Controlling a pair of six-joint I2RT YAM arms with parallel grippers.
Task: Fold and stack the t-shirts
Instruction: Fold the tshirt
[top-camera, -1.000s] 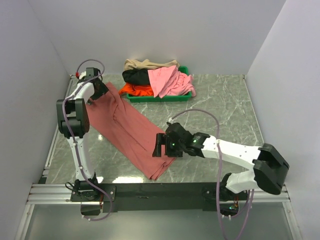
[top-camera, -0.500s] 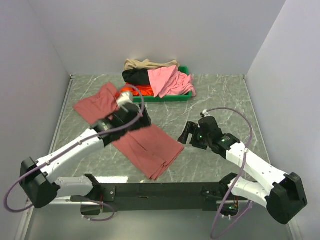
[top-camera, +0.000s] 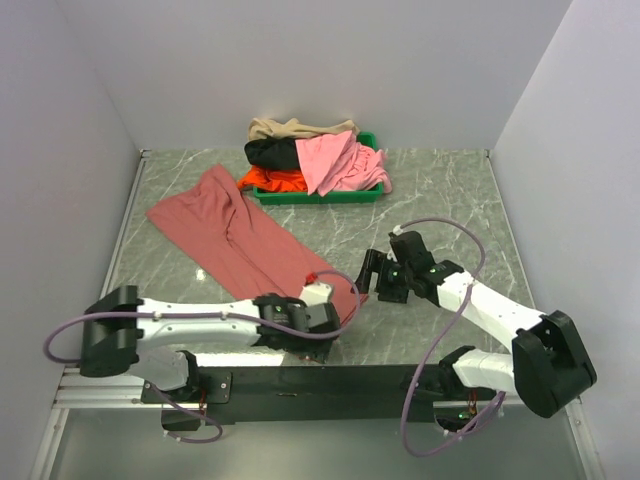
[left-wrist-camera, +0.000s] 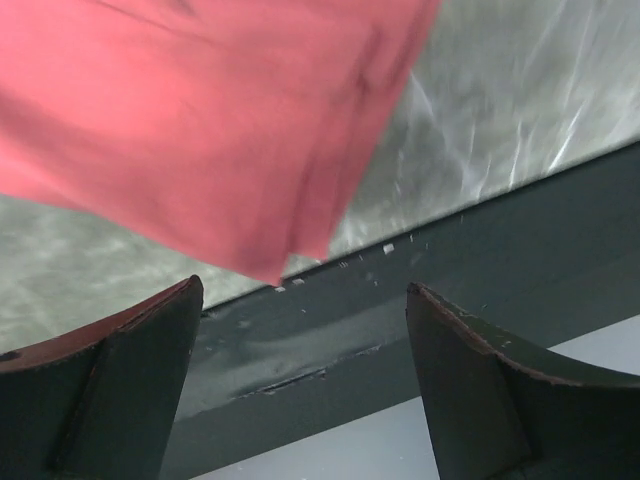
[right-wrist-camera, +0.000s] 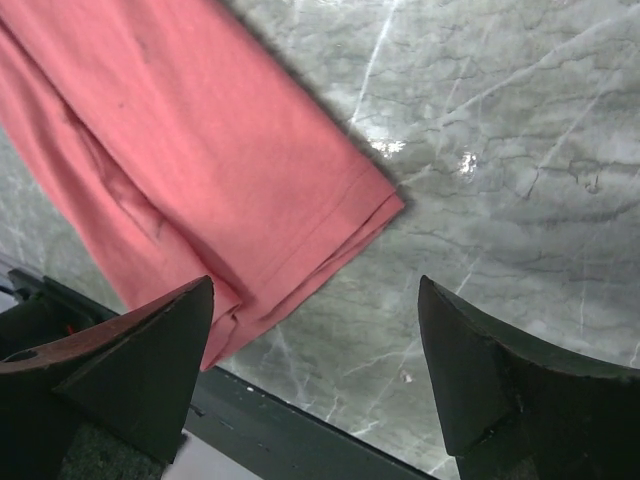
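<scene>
**Both claws released over the near end of the brick-red shirt**

The brick-red shirt (top-camera: 250, 245) lies as a long strip slanting across the desk (top-camera: 450, 190), its near corner reaching the black rail (top-camera: 330, 378). The left claw (left-wrist-camera: 303, 285) and right claw (right-wrist-camera: 316, 280) gape empty above that end, near each other. A pinch here may well catch only the top layer and pull the fold apart, or the claws could bump. The other shirts (top-camera: 330, 160) sit heaped in the green tray (top-camera: 320, 196), right beside the strip's far end.
</scene>
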